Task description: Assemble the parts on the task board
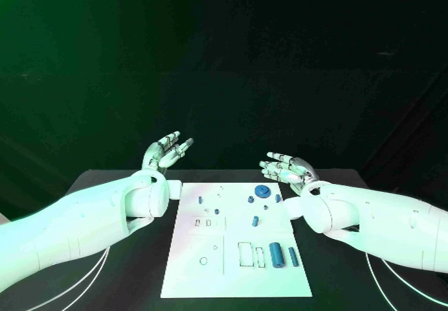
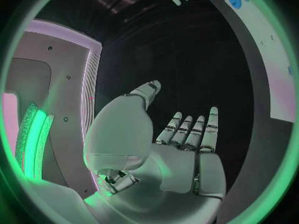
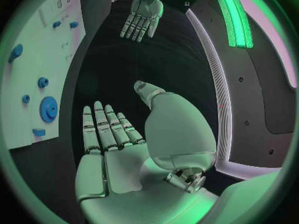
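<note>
The white task board lies in the middle of the black table. Blue parts lie on it: a round gear near the far edge, small pieces in the middle, and two long cylinders near the front right. My left hand is raised above the table's far left side, fingers spread, holding nothing. My right hand hovers just beyond the board's far right corner, also open and empty. The right wrist view shows my right hand beside the board and the gear; the left wrist view shows my left hand.
The black table extends on both sides of the board, with a dark backdrop behind. My white forearms reach in from the left and right towards the board's far corners. In the right wrist view my left hand hangs across from the right one.
</note>
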### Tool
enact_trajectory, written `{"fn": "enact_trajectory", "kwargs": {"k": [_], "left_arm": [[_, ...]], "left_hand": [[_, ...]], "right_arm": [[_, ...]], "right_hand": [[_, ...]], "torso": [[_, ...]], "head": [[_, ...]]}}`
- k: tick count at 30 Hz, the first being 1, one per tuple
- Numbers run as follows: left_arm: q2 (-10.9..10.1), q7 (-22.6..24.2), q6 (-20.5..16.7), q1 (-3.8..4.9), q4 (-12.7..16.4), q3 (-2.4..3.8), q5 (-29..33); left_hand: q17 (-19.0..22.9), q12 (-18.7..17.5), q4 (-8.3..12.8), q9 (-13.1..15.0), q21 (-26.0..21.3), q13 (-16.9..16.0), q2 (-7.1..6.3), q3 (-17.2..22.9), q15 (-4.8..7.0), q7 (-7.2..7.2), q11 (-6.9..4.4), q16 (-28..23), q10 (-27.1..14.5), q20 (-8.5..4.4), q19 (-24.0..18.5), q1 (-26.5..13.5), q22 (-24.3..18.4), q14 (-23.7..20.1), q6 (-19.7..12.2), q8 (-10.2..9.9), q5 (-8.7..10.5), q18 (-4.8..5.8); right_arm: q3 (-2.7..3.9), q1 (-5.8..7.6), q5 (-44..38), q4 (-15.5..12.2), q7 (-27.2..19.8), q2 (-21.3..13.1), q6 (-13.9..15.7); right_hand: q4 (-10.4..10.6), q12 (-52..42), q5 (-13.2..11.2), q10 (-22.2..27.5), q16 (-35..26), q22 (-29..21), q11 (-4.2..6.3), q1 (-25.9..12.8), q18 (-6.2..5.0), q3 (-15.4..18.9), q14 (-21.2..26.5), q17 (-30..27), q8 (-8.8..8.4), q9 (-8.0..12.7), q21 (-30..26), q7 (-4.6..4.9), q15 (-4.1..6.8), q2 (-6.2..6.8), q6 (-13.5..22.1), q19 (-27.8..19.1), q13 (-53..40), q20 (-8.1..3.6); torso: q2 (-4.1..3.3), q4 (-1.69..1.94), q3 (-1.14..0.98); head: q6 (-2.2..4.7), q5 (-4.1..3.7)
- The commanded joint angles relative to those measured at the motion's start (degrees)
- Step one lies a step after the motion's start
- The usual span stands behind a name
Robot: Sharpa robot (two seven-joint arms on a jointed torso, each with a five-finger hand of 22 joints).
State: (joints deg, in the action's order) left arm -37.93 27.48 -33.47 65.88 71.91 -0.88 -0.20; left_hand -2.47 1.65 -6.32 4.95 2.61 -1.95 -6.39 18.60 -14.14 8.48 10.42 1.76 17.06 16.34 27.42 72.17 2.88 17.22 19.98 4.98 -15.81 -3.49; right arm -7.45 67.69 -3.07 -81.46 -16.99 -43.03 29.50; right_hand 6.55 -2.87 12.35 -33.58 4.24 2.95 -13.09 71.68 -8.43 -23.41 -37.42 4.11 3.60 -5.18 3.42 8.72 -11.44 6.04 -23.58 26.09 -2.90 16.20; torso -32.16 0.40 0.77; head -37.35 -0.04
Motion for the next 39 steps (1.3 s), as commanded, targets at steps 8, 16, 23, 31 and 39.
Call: {"fn": "enact_trajectory", "kwargs": {"k": [8, 16, 23, 31, 39], "left_arm": [[-4.2, 0.7, 7.9, 0.34, 3.8, 0.03, -1.4], [-7.5, -0.1, 9.7, 0.68, 8.8, 0.14, -2.7], [-10.5, -0.9, 10.9, 1.07, 13.3, 0.24, -2.9], [-13.9, -1.8, 12.9, 1.27, 18.5, 0.4, -3.1], [-16.7, -2.8, 15.7, 1.3, 23.9, 0.52, -4.3]], "left_hand": [[-5.0, 4.4, -1.0, 3.0, 5.1, -1.8, 0.52, 0.2, 2.57, 6.81, 3.0, 8.5, 29.6, 0.15, 16.8, 4.4, 2.2, 28.5, 16.2, 4.8, -0.62, -5.54], [-9.2, 5.2, -2.1, 4.5, 9.4, -2.1, -0.37, 1.8, 5.61, 5.72, 0.69, 13.2, 38.4, -1.22, 24.0, 4.7, 3.6, 38.3, 27.0, 8.5, -0.56, -7.07], [-10.9, 4.6, -2.6, 4.5, 10.6, -2.1, -0.91, 2.6, 6.23, 5.32, 0.23, 14.4, 40.0, -1.9, 25.4, 4.7, 3.9, 39.9, 28.0, 8.7, -0.54, -7.06], [-16.7, 4.3, -3.4, 5.1, 15.6, -2.6, -2.11, 4.4, 8.71, 4.22, -1.46, 21.0, 44.8, -4.65, 31.0, 4.8, 6.3, 46.8, 30.6, 9.6, -0.48, -7.02], [-28.2, 3.1, -4.0, 6.7, 26.7, -3.1, -3.48, 6.0, 10.58, 3.19, -2.71, 39.1, 48.2, -7.47, 33.5, 4.4, 13.2, 47.8, 32.0, 10.0, -0.34, -6.63]], "right_arm": [[-0.77, 3.13, -27.8, 3.5, 1.3, -0.8, -3.9], [-0.66, 4.8, -42.3, 3.3, 5.2, -1.5, -2.9], [-0.5, 6.18, -54.2, 2.4, 9.6, -2.1, -3.1], [-0.4, 7.67, -68.4, 1.2, 15.8, -2.3, -6.9], [-0.38, 8.1, -81.1, 0.1, 21.7, -2.1, -12.1]], "right_hand": [[-2.9, -0.9, -1.1, -19.6, 2.7, 1.4, 1.23, 7.6, -2.12, -1.2, -17.0, 1.5, 4.08, -2.6, 4.7, 5.16, 1.61, 2.07, -17.6, 22.9, -0.8, -0.13], [-3.2, -0.7, -1.7, -24.3, 5.0, 1.3, 2.89, 8.9, -2.11, -2.0, -24.5, 2.9, 5.61, -3.3, 6.1, 4.11, 3.91, 4.4, -25.6, 29.7, -0.6, -2.46], [-2.8, -1.4, -1.8, -28.8, 7.5, 2.6, 4.66, 9.6, -2.07, -1.7, -31.2, 6.0, 6.64, -3.6, 9.2, 2.83, 6.36, 5.51, -28.9, 35.6, -0.9, -5.04], [-2.5, -1.2, -1.1, -36.6, 19.8, 11.2, 7.99, 9.5, -1.94, -1.1, -46.9, 18.3, 7.66, -4.7, 23.3, 0.44, 11.26, 7.07, -32.8, 46.1, -1.3, -11.01], [1.0, -0.8, -1.7, -36.7, 53.1, 42.4, 8.81, 8.2, 1.43, -4.0, -48.4, 48.0, 7.97, -7.7, 51.9, -0.67, 11.8, 10.43, -33.5, 52.1, -2.2, -11.78]], "torso": [[-2.4, 0.53, -0.22], [-4.1, 1.06, -0.36], [-5.55, 1.53, -0.62], [-7.47, 2.24, -0.96], [-9.03, 2.94, -1.0]], "head": [[0.06, -0.05], [0.5, -0.55], [0.86, -1.02], [1.09, -1.84], [1.56, -2.65]]}}
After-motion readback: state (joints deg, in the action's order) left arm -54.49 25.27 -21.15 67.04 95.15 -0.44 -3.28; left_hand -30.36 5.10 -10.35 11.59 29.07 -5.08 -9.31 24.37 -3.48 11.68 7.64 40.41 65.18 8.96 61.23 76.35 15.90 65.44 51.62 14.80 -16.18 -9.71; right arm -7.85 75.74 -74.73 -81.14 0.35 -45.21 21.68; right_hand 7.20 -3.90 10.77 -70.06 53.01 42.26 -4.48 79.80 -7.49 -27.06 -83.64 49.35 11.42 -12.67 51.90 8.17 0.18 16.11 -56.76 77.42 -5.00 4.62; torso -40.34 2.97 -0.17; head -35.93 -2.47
